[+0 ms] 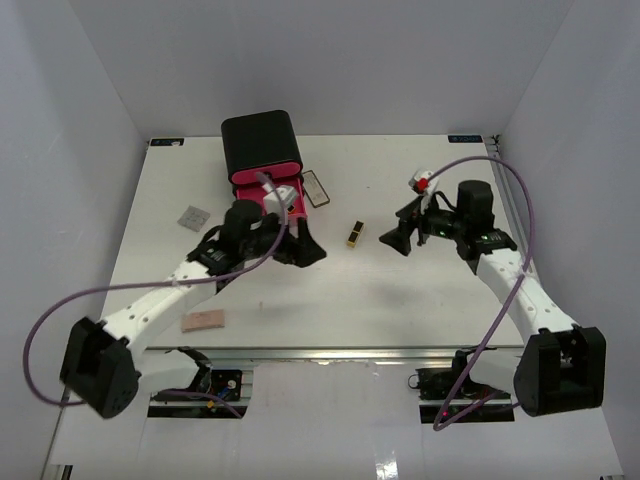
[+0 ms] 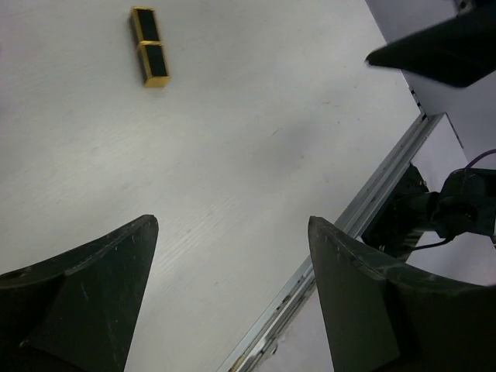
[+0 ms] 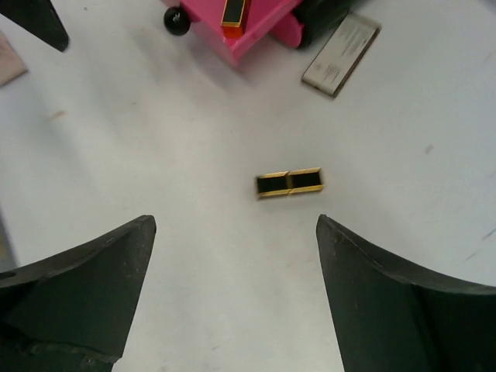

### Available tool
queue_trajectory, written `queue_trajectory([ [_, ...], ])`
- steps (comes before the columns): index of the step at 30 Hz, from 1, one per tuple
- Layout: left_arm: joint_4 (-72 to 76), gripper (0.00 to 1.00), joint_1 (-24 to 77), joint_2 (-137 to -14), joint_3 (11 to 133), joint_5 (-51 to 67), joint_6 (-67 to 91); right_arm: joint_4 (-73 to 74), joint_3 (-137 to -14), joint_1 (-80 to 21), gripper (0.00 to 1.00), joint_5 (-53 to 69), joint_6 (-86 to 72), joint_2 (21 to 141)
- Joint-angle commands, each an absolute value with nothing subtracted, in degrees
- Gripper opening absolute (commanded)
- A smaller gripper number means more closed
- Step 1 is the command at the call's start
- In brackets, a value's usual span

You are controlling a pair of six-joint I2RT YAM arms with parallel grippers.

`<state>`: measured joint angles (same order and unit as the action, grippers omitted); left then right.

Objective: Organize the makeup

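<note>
Since the lipstick tube [image 3: 289, 183] just ahead of the wide-open, empty right gripper [image 3: 235, 225] looks light, rigid and slick, pinch its long sides.

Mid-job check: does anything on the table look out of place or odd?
Nothing is spilled or broken. A loose lipstick lies mid-table, while the pink drawer stands pulled out with a second lipstick in it. The compact, grey palette and pad lie scattered.

A black box [image 1: 262, 143] is set at the far edge of the white desk [image 1: 420, 290], left of middle, its pink drawer [image 3: 232, 43] drawn open.
</note>
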<state>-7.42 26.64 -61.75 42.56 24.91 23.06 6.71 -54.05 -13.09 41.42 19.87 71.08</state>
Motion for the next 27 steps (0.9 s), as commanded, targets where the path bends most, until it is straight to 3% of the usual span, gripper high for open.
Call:
queue_trajectory([
  [1, -9.4, 0.89, 40.2, -77.5, 57.7, 9.7, 23.2, -9.7, -41.8, -1.9, 0.95, 51.2, 1.9, 64.5],
  [6, -15.9, 0.89, 44.1, -96.7, 75.4, -2.6, 18.4, -10.9, -40.7, 5.8, 0.93, 54.7, 0.7, 63.8],
  [13, -22.6, 0.89, 45.3, -116.4, 93.9, -8.3, 13.7, -9.2, -40.6, 9.8, 0.94, 61.4, 5.6, 63.5],
  [23, -26.8, 0.79, 45.3, -128.5, 105.6, -10.6, 11.7, -8.7, -40.2, 10.5, 0.93, 62.8, 7.6, 63.1],
  [27, -27.1, 0.67, 45.4, -130.0, 105.7, -10.5, 11.5, -8.7, -40.2, 10.5, 0.93, 62.8, 7.7, 63.3],
])
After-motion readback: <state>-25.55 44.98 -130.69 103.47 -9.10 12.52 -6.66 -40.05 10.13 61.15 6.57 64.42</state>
